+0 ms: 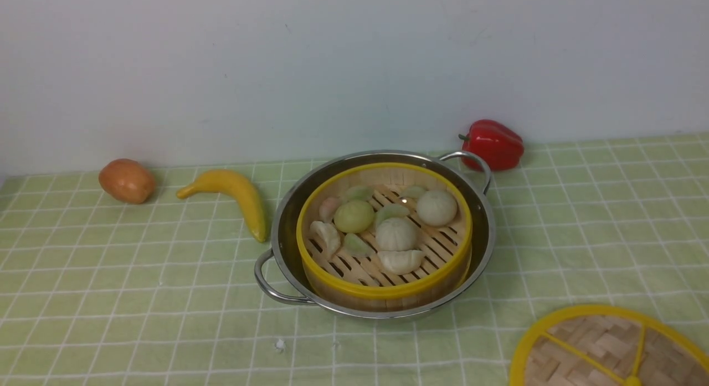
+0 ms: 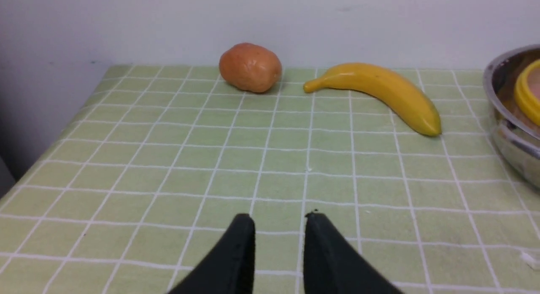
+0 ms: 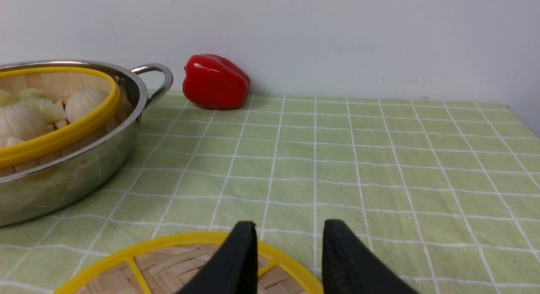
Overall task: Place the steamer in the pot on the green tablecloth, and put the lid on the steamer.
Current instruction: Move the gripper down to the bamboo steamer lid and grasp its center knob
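Both my jaws gape empty: left gripper (image 2: 279, 218) over the green tablecloth (image 2: 168, 159), right gripper (image 3: 290, 224) over the lid (image 3: 168, 264). The steamer (image 1: 382, 291) sits in the pot (image 1: 285, 225).

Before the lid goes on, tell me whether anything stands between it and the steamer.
Nothing visible does: only green tablecloth lies between the lid and the pot holding the steamer, whose top is open.

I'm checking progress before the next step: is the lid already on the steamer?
No, the lid lies flat on the green tablecloth, apart from the steamer, which sits uncovered in the pot.
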